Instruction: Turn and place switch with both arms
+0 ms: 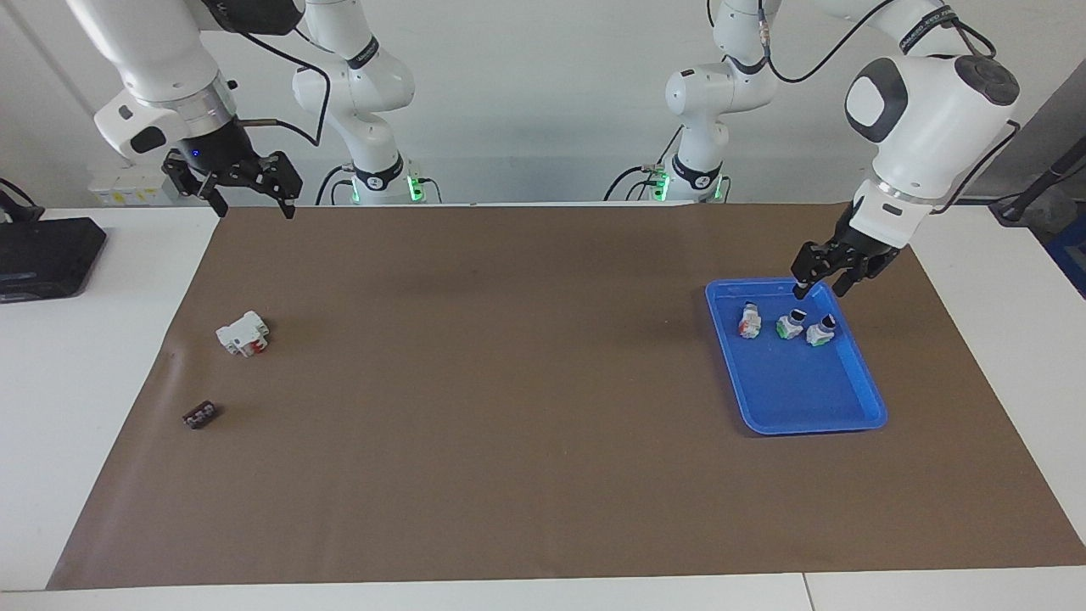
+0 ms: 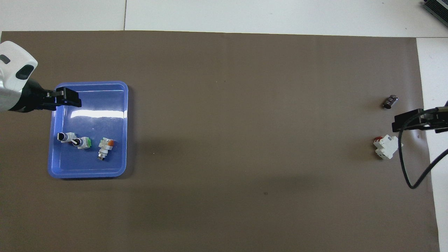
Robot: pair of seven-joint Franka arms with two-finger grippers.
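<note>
Two switches with white bodies, green ends and black knobs [image 1: 790,323] [image 1: 821,330] lie side by side in the blue tray [image 1: 797,424]; they also show in the overhead view [image 2: 82,142] [image 2: 65,137]. My left gripper [image 1: 821,284] is open and empty, up in the air over the tray close to the switches, touching nothing; it also shows in the overhead view [image 2: 68,98]. My right gripper [image 1: 250,199] is open and empty, raised high over the right arm's end of the table, and waits there; it also shows in the overhead view [image 2: 402,123].
A third part with an orange end [image 1: 749,320] lies in the tray beside the switches. A white block with red parts [image 1: 243,333] and a small dark brown block [image 1: 200,415] lie on the brown mat toward the right arm's end. A black box [image 1: 42,255] sits off the mat.
</note>
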